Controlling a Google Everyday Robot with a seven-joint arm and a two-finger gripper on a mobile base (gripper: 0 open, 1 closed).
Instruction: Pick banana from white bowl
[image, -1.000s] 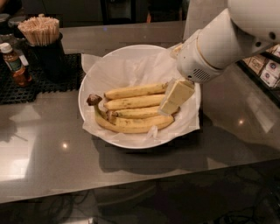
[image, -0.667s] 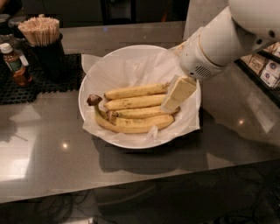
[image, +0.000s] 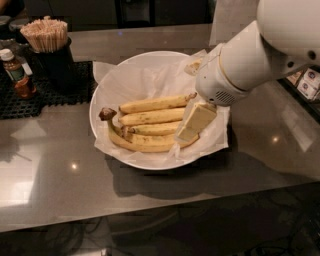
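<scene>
The white bowl, wide and lined with crinkled white paper, stands on the grey counter. Several yellow bananas lie side by side in it. The top one is the banana: long, nearly straight, with a short brownish stem at its right end. The bottom banana is curved with a dark stem knob at the left. My gripper, cream-coloured under the white arm, reaches down into the right side of the bowl. It covers the right ends of the two middle bananas, just below the top banana's stem.
A black cup of wooden sticks and a small brown sauce bottle stand on a black mat at the back left. Small packets lie at the right edge. The counter's front edge runs below the bowl.
My gripper has moved slightly left, over the right ends of the bananas. The bananas and the bowl have not moved.
</scene>
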